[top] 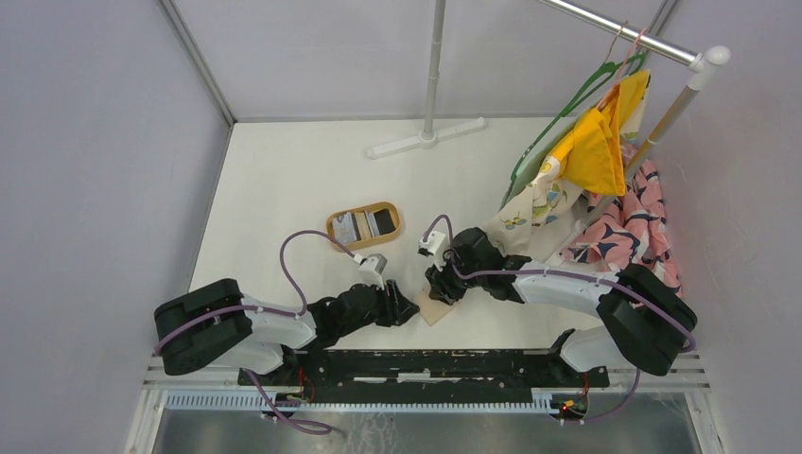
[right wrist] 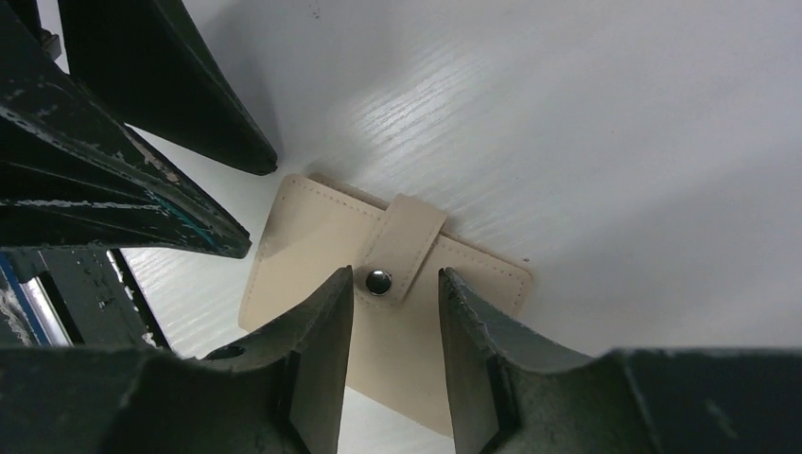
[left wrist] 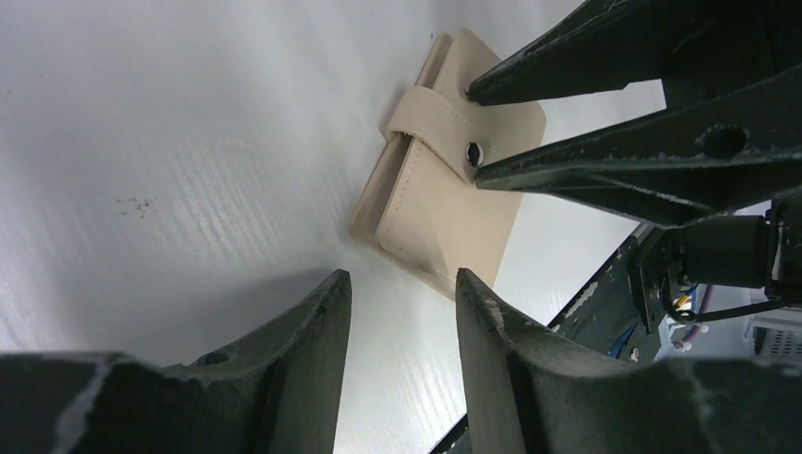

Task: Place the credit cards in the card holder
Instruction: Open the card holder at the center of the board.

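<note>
Card holder: small squarish beige folding wallet point(right wrist: 312, 248), closed, its strap fastened by a small metal snap button point(right wrist: 378, 281); lies flat on the white worktop point(top: 284, 180) at lower centre of the overhead view, between the two arms' tips.
Credit cards: small thin plastic cards, grey-striped and black point(top: 367, 223), lying in the oval wooden tray point(top: 330, 227) at mid-frame, well apart from the wallet, up and to the left of it.
Left gripper point(left wrist: 402, 284): black fingers parted with nothing between them; tips just beside the wallet's near corner, whether touching cannot be told.
Right gripper point(right wrist: 394, 279): black fingers parted and low over the wallet, one on either side of the strap end and snap button; no grip on the strap shows.
Gripper spacing: tips near each other, meeting at the wallet from opposite sides.
Background: garment rack with yellow and patterned clothes point(top: 596, 151), upper right.
</note>
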Motion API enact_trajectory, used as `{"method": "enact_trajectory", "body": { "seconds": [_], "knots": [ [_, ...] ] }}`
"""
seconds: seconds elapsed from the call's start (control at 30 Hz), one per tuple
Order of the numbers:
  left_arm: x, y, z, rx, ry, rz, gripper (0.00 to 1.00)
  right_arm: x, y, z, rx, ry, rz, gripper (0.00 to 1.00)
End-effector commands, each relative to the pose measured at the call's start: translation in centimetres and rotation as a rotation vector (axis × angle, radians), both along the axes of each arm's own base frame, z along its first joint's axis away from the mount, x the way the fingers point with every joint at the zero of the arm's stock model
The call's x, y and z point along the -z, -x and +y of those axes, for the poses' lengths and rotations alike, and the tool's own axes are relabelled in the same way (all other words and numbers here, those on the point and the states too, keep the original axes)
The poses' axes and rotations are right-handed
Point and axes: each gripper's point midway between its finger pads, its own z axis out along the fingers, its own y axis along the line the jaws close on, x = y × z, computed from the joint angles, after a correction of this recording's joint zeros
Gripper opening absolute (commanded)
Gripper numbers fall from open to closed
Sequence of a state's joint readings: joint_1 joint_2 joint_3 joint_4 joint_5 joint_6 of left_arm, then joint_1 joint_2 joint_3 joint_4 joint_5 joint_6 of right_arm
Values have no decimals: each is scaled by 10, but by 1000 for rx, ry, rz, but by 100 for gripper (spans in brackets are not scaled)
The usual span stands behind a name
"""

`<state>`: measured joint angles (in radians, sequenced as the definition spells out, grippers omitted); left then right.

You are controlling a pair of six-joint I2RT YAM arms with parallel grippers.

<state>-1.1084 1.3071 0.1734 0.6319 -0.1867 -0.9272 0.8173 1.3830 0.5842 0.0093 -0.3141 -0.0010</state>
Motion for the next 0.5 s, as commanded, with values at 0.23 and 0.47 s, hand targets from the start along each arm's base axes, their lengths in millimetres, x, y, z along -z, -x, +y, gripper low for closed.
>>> {"method": "enact_trajectory", "body": {
  "seconds": [0.23, 0.47],
  "knots": [
    [-12, -15, -22, -42, 49, -6, 34, 2, -4, 16, 9, 48, -35, 49],
    [-17, -12, -26, -13, 74, -27, 2, 16, -7, 8, -21, 196, -135, 47]
  ]
}}
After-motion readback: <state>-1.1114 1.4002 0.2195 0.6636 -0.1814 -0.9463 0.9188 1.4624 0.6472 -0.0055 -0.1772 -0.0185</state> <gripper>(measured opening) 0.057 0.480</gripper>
